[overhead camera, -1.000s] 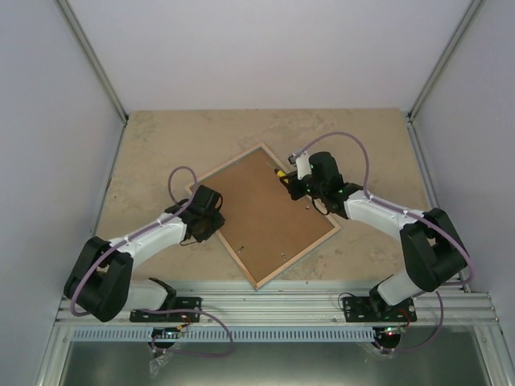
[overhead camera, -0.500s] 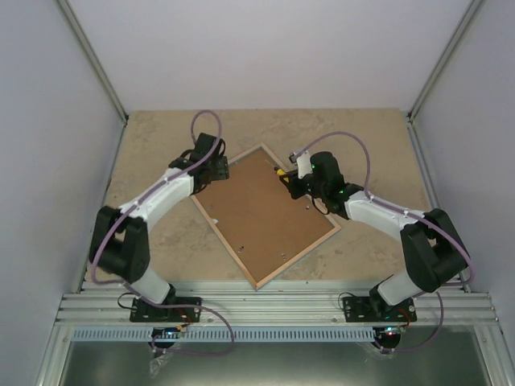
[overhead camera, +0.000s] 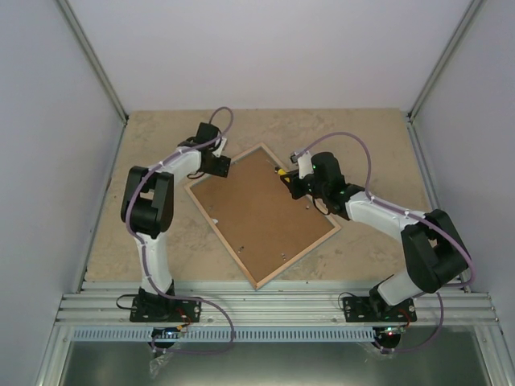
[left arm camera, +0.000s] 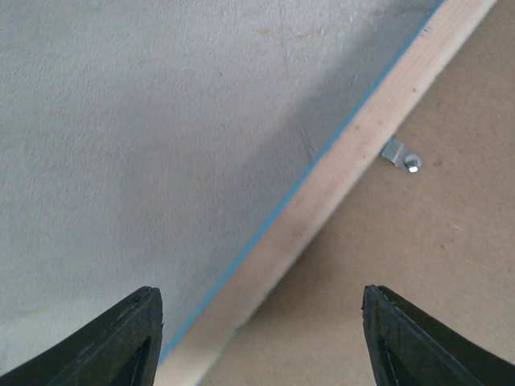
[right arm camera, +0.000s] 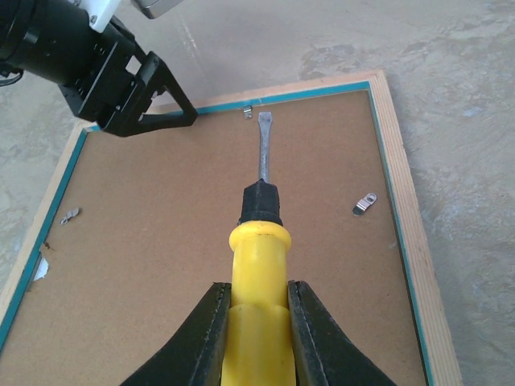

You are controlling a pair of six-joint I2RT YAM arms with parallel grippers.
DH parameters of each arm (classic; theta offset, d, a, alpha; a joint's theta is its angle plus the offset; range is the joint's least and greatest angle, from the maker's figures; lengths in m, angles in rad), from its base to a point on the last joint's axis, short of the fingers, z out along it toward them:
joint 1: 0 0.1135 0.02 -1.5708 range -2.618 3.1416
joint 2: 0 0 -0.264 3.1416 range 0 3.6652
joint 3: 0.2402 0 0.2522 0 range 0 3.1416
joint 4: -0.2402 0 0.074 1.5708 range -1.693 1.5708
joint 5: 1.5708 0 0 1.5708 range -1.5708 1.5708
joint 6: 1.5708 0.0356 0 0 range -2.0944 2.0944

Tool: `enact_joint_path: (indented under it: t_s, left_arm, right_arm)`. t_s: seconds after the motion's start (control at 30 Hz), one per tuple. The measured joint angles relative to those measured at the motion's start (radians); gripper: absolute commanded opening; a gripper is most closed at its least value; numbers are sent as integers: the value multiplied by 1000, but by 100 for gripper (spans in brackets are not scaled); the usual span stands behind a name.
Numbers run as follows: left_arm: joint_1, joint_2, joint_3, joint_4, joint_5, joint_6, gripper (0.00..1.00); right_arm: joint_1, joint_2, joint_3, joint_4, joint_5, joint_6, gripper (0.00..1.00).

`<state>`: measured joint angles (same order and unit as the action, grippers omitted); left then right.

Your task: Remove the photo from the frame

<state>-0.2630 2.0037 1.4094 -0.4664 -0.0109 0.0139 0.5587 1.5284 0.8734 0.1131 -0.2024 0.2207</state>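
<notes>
The left gripper (left arm camera: 261, 289) is open, its two black fingers spread wide and pointing down. Nothing is between them. They straddle the pale wooden rail of the frame (overhead camera: 298, 256) at its far left side, one finger over the table (overhead camera: 362, 145) and the other over the brown back panel (overhead camera: 261, 213). A small metal tab (left arm camera: 398, 155) sits on the panel just inside that rail. Behind the gripper, the left forearm runs back and to the left to a raised elbow, and the upper arm drops from there toward its base at the near edge.

The right gripper (right arm camera: 257, 288) is closed on the yellow handle of a screwdriver (right arm camera: 258, 237). The flat blade points away from the wrist, well above the back panel. Its tip is in the air, well away from the tab (right arm camera: 249, 110) at the far rail. The right forearm stretches low and to the left from a bent elbow above its base.

The frame lies face down near the middle of the table, turned at an angle, with a thin blue line along the inner edge of its rails. The photo cannot be seen from this side.
</notes>
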Motion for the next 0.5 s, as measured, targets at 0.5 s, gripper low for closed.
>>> enact_joint_path:
  t_s: [0.5]
  left_arm:
    - [69, 103, 82, -30, 170, 70, 44]
  right_arm:
    - [0, 0, 0, 0, 1, 0, 1]
